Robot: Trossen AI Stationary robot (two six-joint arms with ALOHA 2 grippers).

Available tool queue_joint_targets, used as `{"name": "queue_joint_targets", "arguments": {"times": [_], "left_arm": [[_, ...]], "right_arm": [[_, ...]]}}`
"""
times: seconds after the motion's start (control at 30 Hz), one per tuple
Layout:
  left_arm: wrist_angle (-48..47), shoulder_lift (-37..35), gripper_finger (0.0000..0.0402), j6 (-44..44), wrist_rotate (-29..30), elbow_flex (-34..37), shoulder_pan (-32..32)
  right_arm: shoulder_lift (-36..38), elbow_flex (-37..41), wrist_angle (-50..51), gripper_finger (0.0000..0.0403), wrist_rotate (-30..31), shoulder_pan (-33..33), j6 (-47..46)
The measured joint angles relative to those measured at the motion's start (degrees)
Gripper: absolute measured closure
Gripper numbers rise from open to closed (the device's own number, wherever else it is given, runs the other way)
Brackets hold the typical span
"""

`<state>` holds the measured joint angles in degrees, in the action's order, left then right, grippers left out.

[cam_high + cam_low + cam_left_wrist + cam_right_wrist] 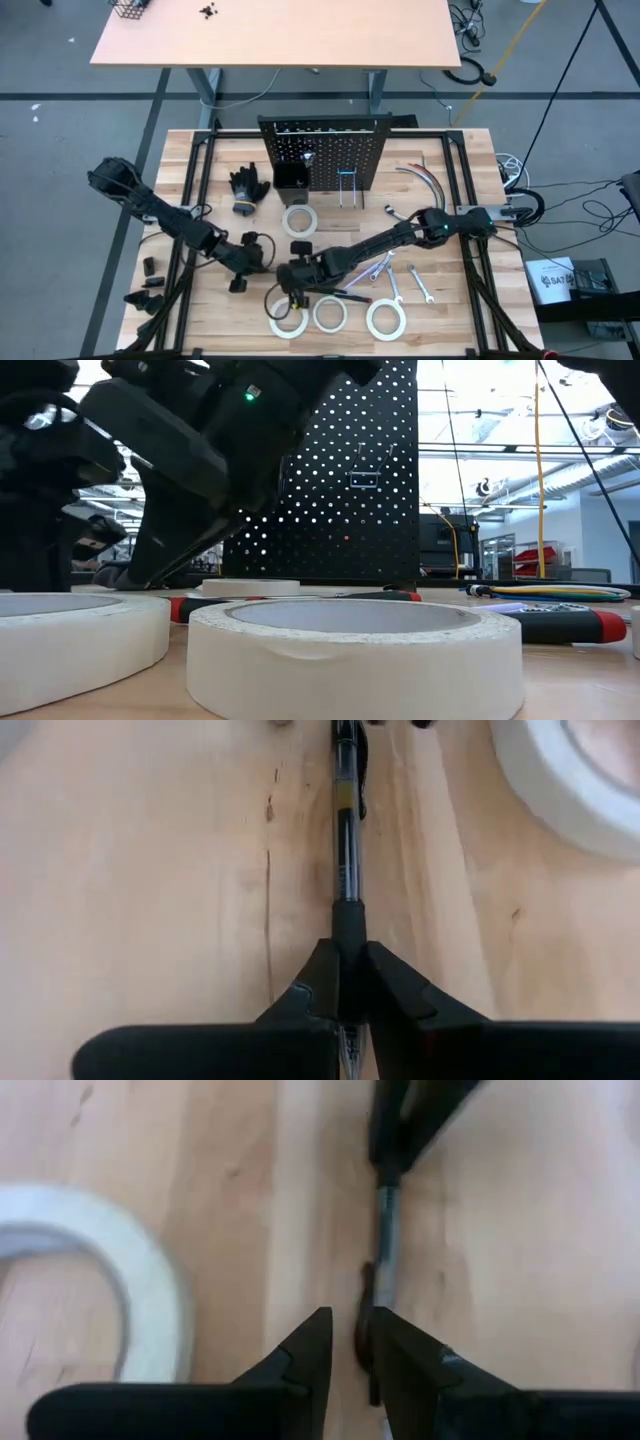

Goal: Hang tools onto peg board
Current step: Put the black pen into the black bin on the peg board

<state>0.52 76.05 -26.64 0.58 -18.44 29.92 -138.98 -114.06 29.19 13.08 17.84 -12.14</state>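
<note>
My left gripper (347, 975) is shut on a thin pen-like rod (347, 870) with a black grip and a clear barrel, left of the table's middle (262, 258). My right gripper (348, 1330) faces it at the rod's far end (372, 1305), slightly open, a finger on either side; whether one touches I cannot tell. The black peg board (325, 150) stands upright at the far middle. White tape rolls (330, 314) lie flat near the front edge, with one more (299, 220) by the board. Silver wrenches (392, 285) and a red-and-black screwdriver (560, 622) lie on the table. My left gripper pinches the rod by its black grip section (348, 925) between the two fingers. The fingers lie along the rod, which sticks straight out past their tips, about level, low over the tabletop. Whether the rod rests on the wood I cannot tell.
Black gloves (248, 190) lie left of the peg board and curved grey hoses (425, 178) to its right. Small black parts (150, 270) sit near the left edge. A tan table (280, 35) stands beyond the workbench. Tape rolls (350, 650) crowd the front.
</note>
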Motion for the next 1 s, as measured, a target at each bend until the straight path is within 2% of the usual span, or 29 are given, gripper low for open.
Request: {"name": "queue_joint_targets", "arguments": {"times": [0.17,0.33,0.47,0.6,1.0], "left_arm": [[0.23,-0.39,0.0379,-1.57,-14.12,0.13,-4.66],[0.10,-0.35,0.0379,-2.56,-21.65,0.20,-8.41],[0.19,-0.37,0.0379,-4.65,-24.67,0.20,-11.23],[0.20,-0.39,0.0379,-4.63,-26.48,0.20,-13.64],[0.06,-0.39,0.0379,-4.76,-30.84,0.22,-17.86]], "right_arm": [[0.00,0.00,1.23,0.0318,3.23,1.70,8.97],[-0.01,0.00,0.99,0.0275,4.71,2.43,11.18],[-0.02,0.00,-0.10,0.0244,5.03,2.61,11.53],[-0.02,0.00,-3.23,0.0231,4.98,2.67,11.85],[-0.96,0.11,-3.77,0.0254,5.07,1.26,14.99]]}}
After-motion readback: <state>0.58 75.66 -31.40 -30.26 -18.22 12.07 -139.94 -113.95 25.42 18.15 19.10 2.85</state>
